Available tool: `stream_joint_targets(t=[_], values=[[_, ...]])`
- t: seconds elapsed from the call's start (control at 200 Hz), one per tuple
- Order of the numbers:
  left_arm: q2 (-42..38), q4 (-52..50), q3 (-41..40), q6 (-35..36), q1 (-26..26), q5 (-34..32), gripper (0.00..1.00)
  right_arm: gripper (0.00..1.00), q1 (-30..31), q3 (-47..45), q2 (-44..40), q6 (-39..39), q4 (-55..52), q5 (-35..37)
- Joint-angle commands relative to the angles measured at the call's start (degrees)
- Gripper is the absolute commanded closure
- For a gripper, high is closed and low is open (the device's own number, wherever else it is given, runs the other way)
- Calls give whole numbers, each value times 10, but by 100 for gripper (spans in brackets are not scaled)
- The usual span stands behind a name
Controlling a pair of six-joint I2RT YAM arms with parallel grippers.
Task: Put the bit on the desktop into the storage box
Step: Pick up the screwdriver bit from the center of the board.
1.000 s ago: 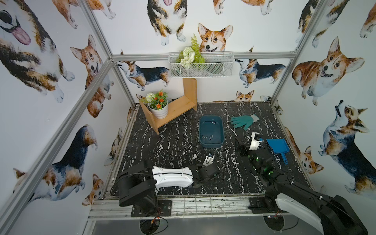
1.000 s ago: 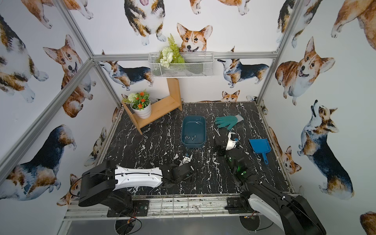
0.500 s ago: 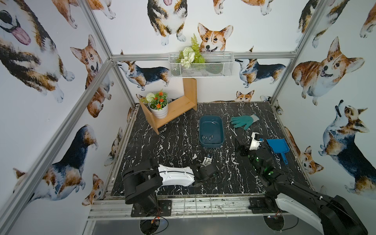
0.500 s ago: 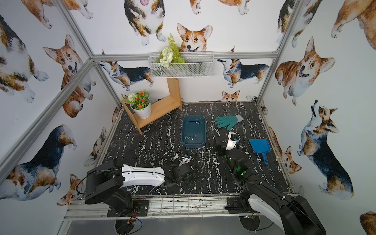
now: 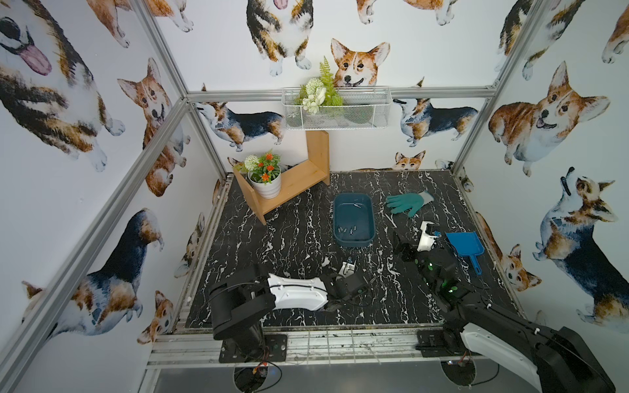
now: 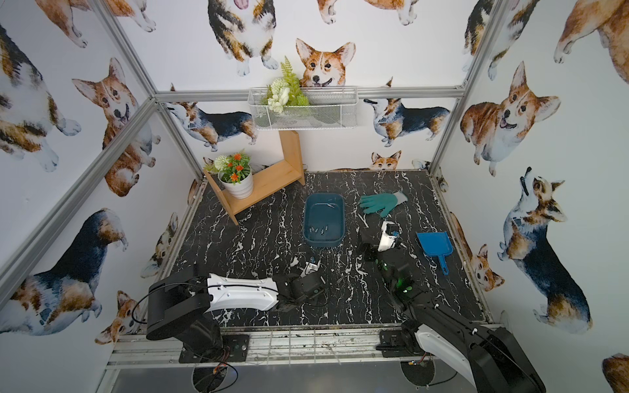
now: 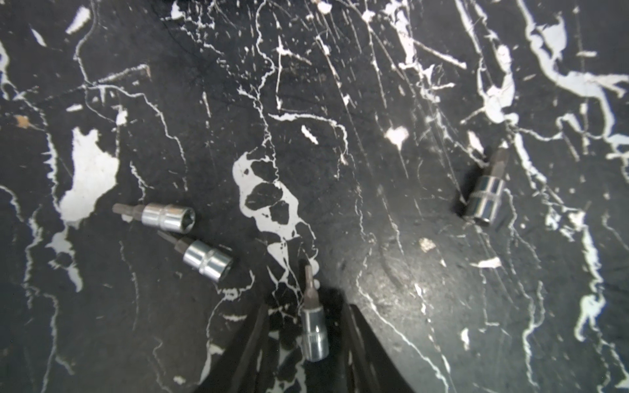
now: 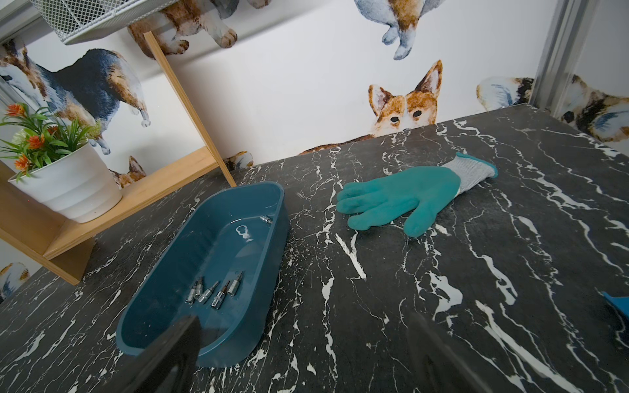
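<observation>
My left claw (image 7: 306, 306) is open, black fingers either side of a bit (image 7: 313, 331), not touching it: chrome banded socket, dark tip, flat on the veined marble desk (image 7: 374, 102). The teal plastic storage box (image 5: 354, 242), round-cornered, sits mid-frame in both top views. My right claw (image 8: 304, 321) is wide open and empty.

Four chrome socket bits (image 7: 168, 217) on black marble desktop (image 7: 340, 102); six in teal plastic tub (image 8: 272, 217) (five clustered); one green fabric glove (image 8: 401, 195).

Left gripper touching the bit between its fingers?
Apart. Left wrist view: the left gripper straddles the bit; veined desktop shows between it and one finger, and a narrower dark gap on the other side.
</observation>
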Motion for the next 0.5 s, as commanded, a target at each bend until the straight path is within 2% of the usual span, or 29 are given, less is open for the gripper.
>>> stream_joint_targets(t=[0.0, 0.495], values=[[0, -27, 7, 4, 0, -5, 62, 0, 0, -2, -2, 2, 24, 8], [11, -38, 7, 5, 0, -8, 79, 0, 0, -4, -4, 2, 25, 10]])
